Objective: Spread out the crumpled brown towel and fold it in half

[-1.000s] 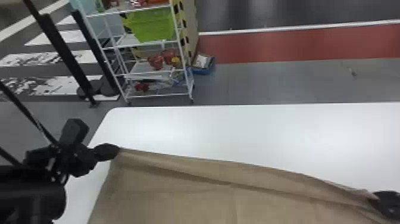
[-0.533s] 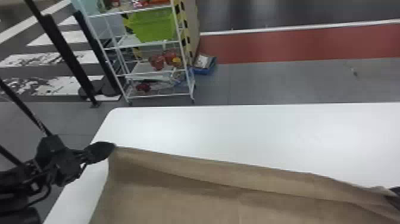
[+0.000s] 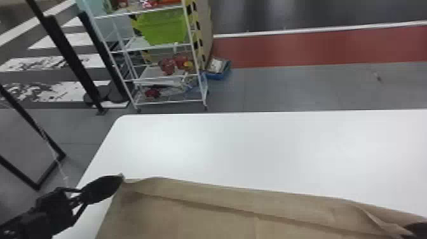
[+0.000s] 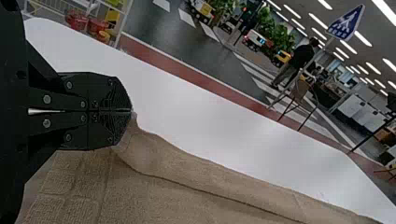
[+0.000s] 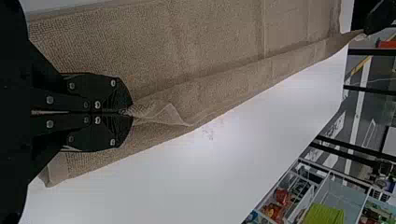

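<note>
In the head view, the bottom edge cuts off the near part of the brown towel (image 3: pixel 222 209); the right claw (image 3: pixel 416 230) is mostly cropped at the lower right corner. The cloth ends between the tips of each claw are hidden.

Towel: soft, textured weave with straight crosswise bands. Desk (image 3: pixel 254 146): smooth, white, rounded corner. Claw fingers: black, flat, tapered, screw-fastened.

Left claw (image 4: pixel 132 111): clenched on one end of the towel's far edge. Right claw (image 5: pixel 128 112): clenched on the same edge toward its other end; a small folded peak of fabric stands out just beside its tips. The towel spans between both claws over the desk, a long crease following that edge, the remaining cloth extending from the claws toward the robot.
</note>
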`<move>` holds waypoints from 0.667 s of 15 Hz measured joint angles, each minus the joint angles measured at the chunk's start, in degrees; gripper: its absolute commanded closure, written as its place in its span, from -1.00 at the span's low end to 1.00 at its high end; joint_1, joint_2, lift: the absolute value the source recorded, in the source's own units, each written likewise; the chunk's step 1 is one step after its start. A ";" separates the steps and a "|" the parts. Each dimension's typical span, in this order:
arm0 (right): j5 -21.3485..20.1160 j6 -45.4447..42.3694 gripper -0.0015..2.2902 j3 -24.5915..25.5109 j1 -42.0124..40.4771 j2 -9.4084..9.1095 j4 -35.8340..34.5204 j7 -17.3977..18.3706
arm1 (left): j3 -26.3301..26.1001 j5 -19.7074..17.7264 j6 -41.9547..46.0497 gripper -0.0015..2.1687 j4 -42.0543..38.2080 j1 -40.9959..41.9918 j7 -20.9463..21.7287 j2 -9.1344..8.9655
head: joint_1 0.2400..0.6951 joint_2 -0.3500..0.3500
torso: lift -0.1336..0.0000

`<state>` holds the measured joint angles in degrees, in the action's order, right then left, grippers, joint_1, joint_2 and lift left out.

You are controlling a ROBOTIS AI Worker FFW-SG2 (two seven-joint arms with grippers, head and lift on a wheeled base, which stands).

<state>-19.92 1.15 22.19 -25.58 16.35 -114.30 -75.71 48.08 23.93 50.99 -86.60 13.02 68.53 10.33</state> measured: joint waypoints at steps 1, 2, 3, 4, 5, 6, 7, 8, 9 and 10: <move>-0.11 -0.17 0.13 -0.06 -0.07 0.00 -0.45 0.03 | 0.60 0.20 0.79 0.98 0.26 0.21 0.50 0.44 | 1.00 0.67 | -0.83; -0.47 -1.18 0.13 0.02 -0.27 0.01 -1.00 0.16 | 1.19 0.36 2.46 0.98 1.12 0.29 1.24 1.35 | 1.00 0.70 | -0.83; -1.33 -3.56 0.13 0.30 -0.68 0.09 -1.51 0.62 | 1.70 0.44 4.61 0.98 2.31 0.28 1.53 2.31 | 1.00 0.72 | -0.83; -2.40 -5.76 0.13 0.61 -1.01 0.26 -1.75 1.09 | 2.20 0.47 5.96 0.98 3.30 0.22 1.61 2.94 | 1.00 0.74 | -0.83; -3.77 -7.83 0.13 0.99 -1.22 0.60 -1.74 1.84 | 2.74 0.35 7.52 0.98 4.60 0.14 1.61 3.61 | 1.00 0.75 | -0.83; -5.12 -9.77 0.13 1.34 -1.31 0.97 -1.23 2.59 | 3.17 0.20 9.92 0.98 6.23 0.11 1.47 4.18 | 1.00 0.74 | -0.83; -6.48 -11.96 0.13 1.54 -1.39 1.21 -0.57 3.13 | 3.48 0.20 12.04 0.98 7.56 0.08 1.24 4.58 | 1.00 0.73 | -0.83; -8.41 -15.16 0.13 1.62 -1.62 1.40 0.23 3.84 | 3.73 0.33 13.95 0.98 8.95 0.07 1.03 4.98 | 1.00 0.72 | -0.83; -10.81 -18.65 0.13 1.54 -2.08 1.55 0.82 4.82 | 3.85 0.57 15.10 0.98 10.26 0.07 0.91 5.49 | 1.00 0.73 | -0.83; -13.45 -21.97 0.13 1.28 -2.49 1.72 1.35 5.77 | 3.89 0.95 15.94 0.98 11.40 0.07 0.74 6.03 | 1.00 0.74 | -0.83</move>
<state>-33.37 -20.82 23.48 -28.08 18.06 -112.95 -69.94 51.98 24.88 66.93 -75.20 13.09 69.27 16.37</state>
